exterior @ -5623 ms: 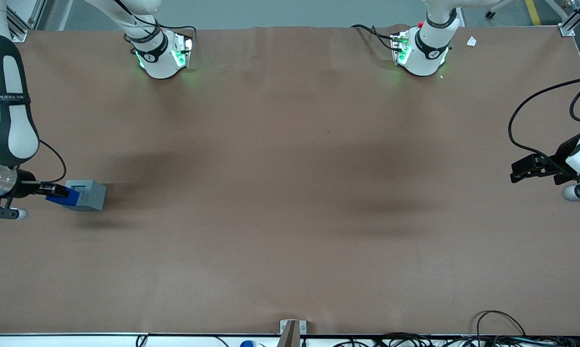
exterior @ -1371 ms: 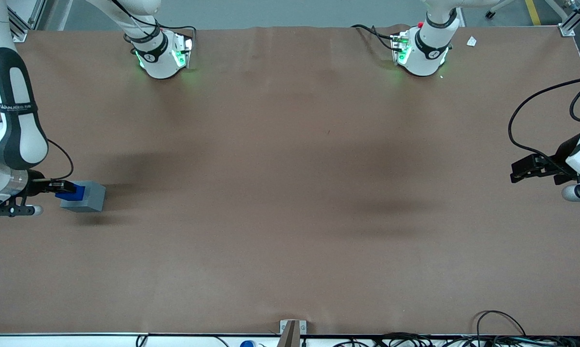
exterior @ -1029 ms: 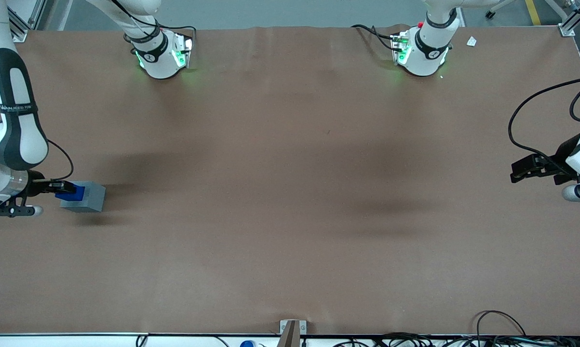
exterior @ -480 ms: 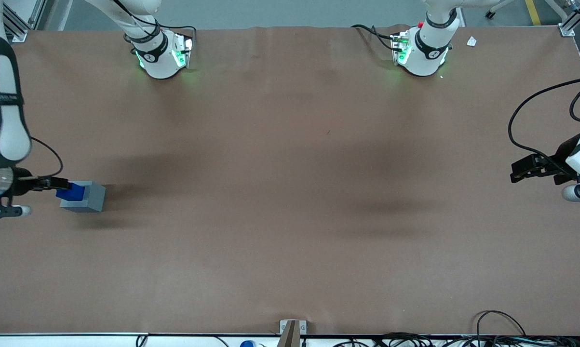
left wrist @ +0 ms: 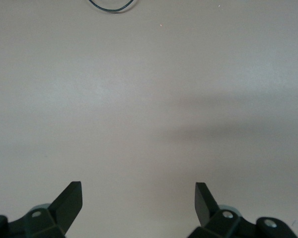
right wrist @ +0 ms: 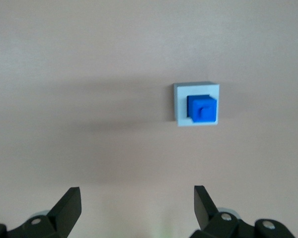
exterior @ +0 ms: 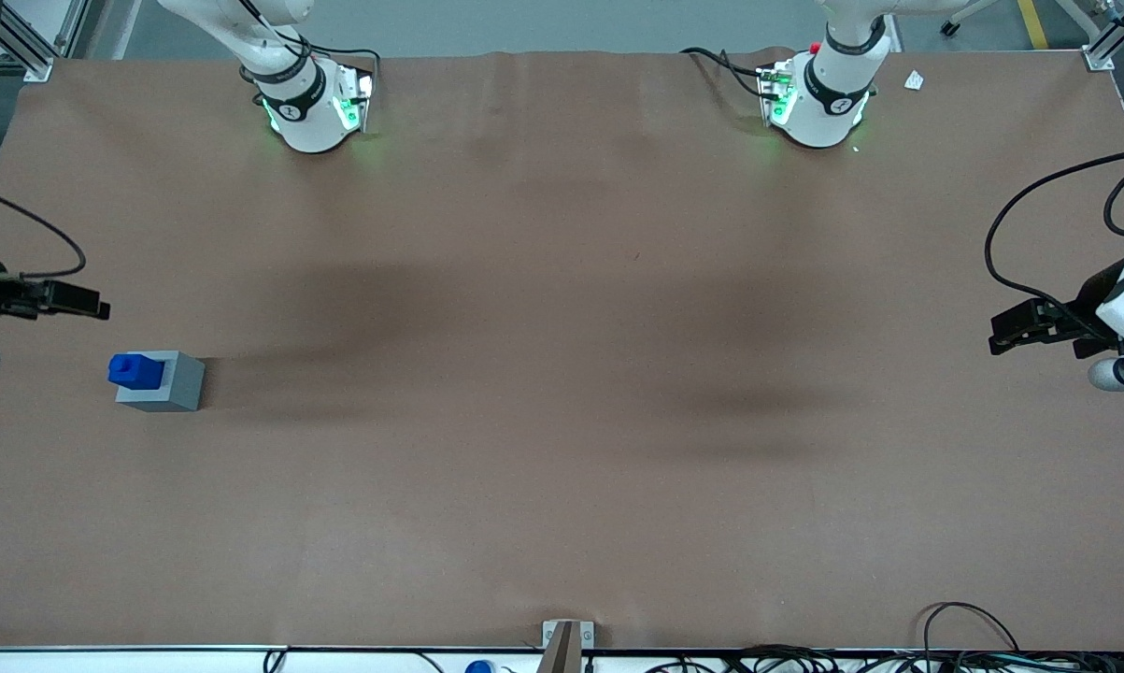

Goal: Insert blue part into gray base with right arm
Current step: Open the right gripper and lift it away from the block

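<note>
The blue part [exterior: 135, 370] stands upright in the recess of the gray base [exterior: 171, 383], its stub pointing up, toward the working arm's end of the table. In the right wrist view the blue part [right wrist: 202, 108] sits inside the gray base [right wrist: 181, 105], seen from above. My right gripper [exterior: 83, 305] is open and empty, raised high above the table, a little farther from the front camera than the base and clear of it. Its fingertips [right wrist: 69, 203] are wide apart, the gripper [right wrist: 137, 201] holding nothing.
The brown table cover [exterior: 562, 374] spreads wide toward the parked arm's end. Two white arm bases [exterior: 314, 103] with green lights stand along the table edge farthest from the front camera. Cables [exterior: 973, 645] lie at the nearest edge.
My gripper was shut on the blue part in the base. It has let go, opened, and risen up and away from the base. The blue part stays in the gray base.
</note>
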You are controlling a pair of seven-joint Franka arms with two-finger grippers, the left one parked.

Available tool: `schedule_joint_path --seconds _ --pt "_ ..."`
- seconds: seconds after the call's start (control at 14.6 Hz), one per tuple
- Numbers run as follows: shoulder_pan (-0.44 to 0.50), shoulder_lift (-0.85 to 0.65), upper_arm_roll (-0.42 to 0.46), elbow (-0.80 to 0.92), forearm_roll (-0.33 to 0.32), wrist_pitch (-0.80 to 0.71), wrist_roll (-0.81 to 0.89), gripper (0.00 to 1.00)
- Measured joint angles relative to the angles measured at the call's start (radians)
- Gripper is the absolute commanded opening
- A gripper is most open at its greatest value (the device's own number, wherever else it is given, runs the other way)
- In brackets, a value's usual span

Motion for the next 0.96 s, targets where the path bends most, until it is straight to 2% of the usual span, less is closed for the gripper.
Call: schedule_joint_path --seconds 0.48,0.96 --pt "0.097 -0.248 0.002 -0.118 0.001 -0.01 0.069 1.0" --pt "0.106 -0.274 0.001 -0.132 0.001 0.002 0.072 1.0"
